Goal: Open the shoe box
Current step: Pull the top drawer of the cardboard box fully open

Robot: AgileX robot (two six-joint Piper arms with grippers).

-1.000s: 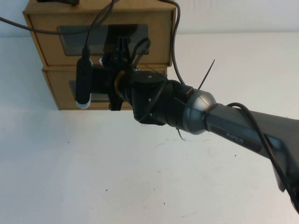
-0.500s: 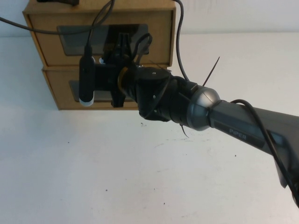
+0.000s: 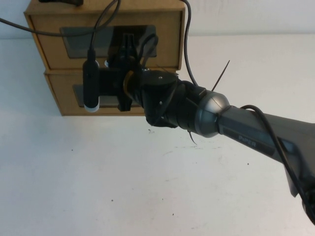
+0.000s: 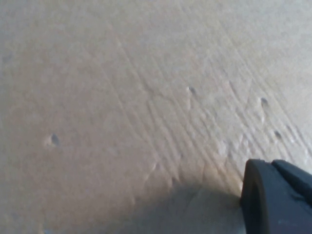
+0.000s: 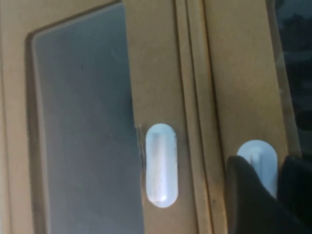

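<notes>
Two brown cardboard shoe boxes are stacked at the back left, the upper box (image 3: 106, 37) on the lower box (image 3: 64, 93). Each front has a dark window and a small white handle. My right gripper (image 3: 129, 43) (image 5: 273, 195) is at the box fronts, open, with its two dark fingers narrowly straddling one white handle (image 5: 258, 158). The other white handle (image 5: 161, 165) is free on the other box's front. A dark finger (image 4: 278, 200) of my left gripper rests close against a tan cardboard surface; a dark piece (image 3: 61, 2) sits on the upper box's top.
The white table (image 3: 123, 187) spreads in front of the boxes. My right arm (image 3: 246, 135) reaches in across it from the right, with cables (image 3: 184, 44) looping over the upper box.
My right gripper has shifted slightly toward the boxes, then held. Both boxes stand where they were.
</notes>
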